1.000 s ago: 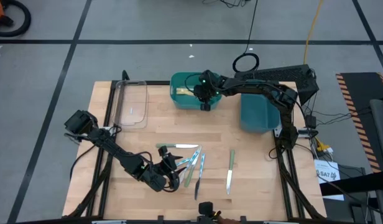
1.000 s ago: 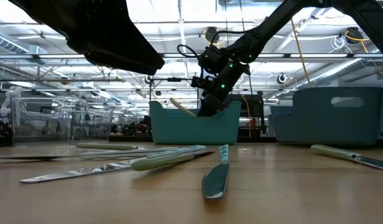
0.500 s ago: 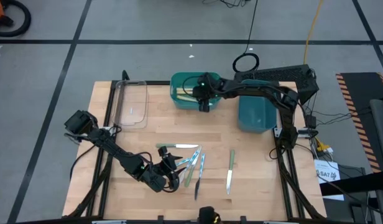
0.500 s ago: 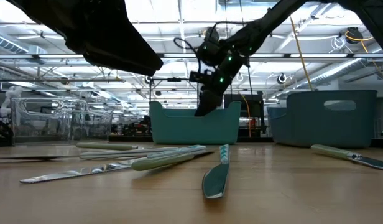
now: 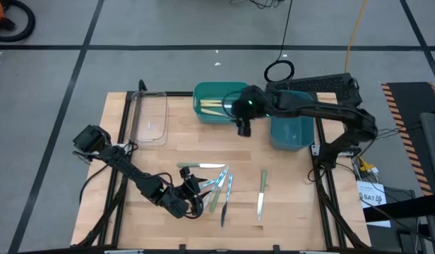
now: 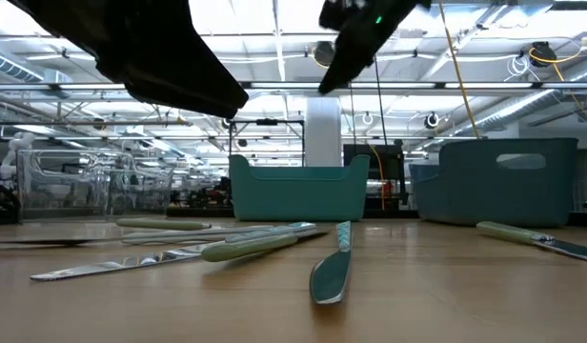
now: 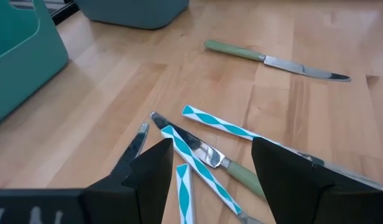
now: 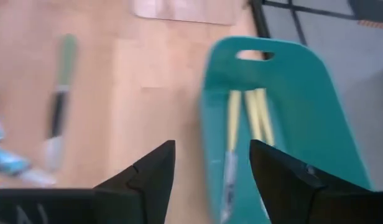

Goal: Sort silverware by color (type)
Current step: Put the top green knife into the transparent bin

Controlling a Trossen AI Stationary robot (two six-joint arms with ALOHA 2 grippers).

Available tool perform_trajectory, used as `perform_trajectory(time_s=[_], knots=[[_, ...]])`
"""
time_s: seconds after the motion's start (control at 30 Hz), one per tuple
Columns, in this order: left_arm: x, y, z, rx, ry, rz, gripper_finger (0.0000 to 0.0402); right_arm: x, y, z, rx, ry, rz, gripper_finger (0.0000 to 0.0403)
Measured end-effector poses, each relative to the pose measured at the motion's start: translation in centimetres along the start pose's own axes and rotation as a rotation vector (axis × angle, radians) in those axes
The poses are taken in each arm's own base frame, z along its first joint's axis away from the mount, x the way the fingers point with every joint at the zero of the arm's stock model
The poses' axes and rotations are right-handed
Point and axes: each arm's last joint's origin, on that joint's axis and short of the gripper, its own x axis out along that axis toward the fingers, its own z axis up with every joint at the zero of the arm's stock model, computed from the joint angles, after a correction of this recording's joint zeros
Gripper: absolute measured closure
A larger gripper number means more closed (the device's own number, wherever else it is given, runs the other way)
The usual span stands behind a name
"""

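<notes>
Right gripper (image 5: 243,128) is held above the counter (image 5: 288,183) just off the teal bin (image 5: 203,113)'s near-right corner, fingers spread, nothing held. Left gripper (image 5: 196,189) is parked low by the near edge, fingers open, above the left side of the pile of silverware (image 5: 216,185).

Risks:
- Pile is overlapped: blue-patterned handles (image 7: 207,122) and a green-handled piece (image 7: 244,177) are crossed. A grasp there could take two at once or drag a neighbour, so a wrong colour gets binned.
- Thin, flat pieces on wood: fingers could skid off or push instead of lift.
- Both arms may be wanted at the pile; a clash is likely if the right arm descends beside the left.

Containers:
- Teal bin, far edge, middle: yellow-handled pieces (image 8: 244,115) only, lying lengthwise.
- Blue bin (image 5: 292,130), to its right: contents cannot be told.
- Clear tray (image 5: 150,116), far-left: nothing visible inside.

One green-handled knife (image 5: 260,194) lies apart, nearer the right edge.
</notes>
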Motion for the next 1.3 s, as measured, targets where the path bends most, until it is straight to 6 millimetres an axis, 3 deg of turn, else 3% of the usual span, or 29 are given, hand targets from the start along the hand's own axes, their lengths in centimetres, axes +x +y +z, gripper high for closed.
perform_trajectory(time_s=[0.23,0.47,0.8,1.03,1.3], knots=[[-0.6,-0.5,-0.3,-0.02,-0.002,-0.024,0.0174,-4.3,5.9,0.1,0.038,0.04,0.143,0.0204],[-1.1,-1.0,-0.5,-0.048,-0.002,-0.043,0.0174,-5.6,12.6,-0.5,-0.009,0.075,0.168,0.0204],[-1.4,-1.3,-0.7,-0.061,-0.003,-0.056,0.0174,-3.9,21.8,-7.0,0.037,0.065,0.222,0.0204],[-1.4,-1.3,-0.6,-0.069,-0.003,-0.055,0.0174,-3.5,24.7,-11.8,0.096,0.122,0.226,0.0204],[-1.2,-1.3,-1.0,-0.066,0.004,-0.047,0.0174,-3.6,25.2,-13.7,0.067,0.175,0.218,0.0204]])
